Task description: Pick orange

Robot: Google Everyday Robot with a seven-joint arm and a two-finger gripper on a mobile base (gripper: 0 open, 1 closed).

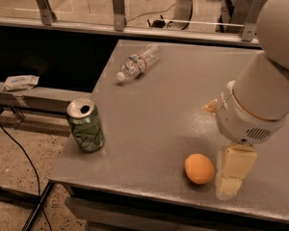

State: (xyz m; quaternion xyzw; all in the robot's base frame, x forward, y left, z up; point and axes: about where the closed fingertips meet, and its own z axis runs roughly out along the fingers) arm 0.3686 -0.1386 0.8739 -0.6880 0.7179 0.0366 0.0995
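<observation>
The orange [199, 168] is a small round fruit lying on the grey table [164, 114] near its front edge. My gripper [229, 182] hangs from the big white arm [260, 100] and reaches down toward the table just to the right of the orange, very close to it or touching it. The orange rests on the table and is not lifted.
A green soda can [85, 125] stands upright at the table's front left corner. A clear plastic bottle [137, 61] lies on its side at the back left. The small tan piece near the arm is my gripper's other finger. Glass railing posts stand behind the table.
</observation>
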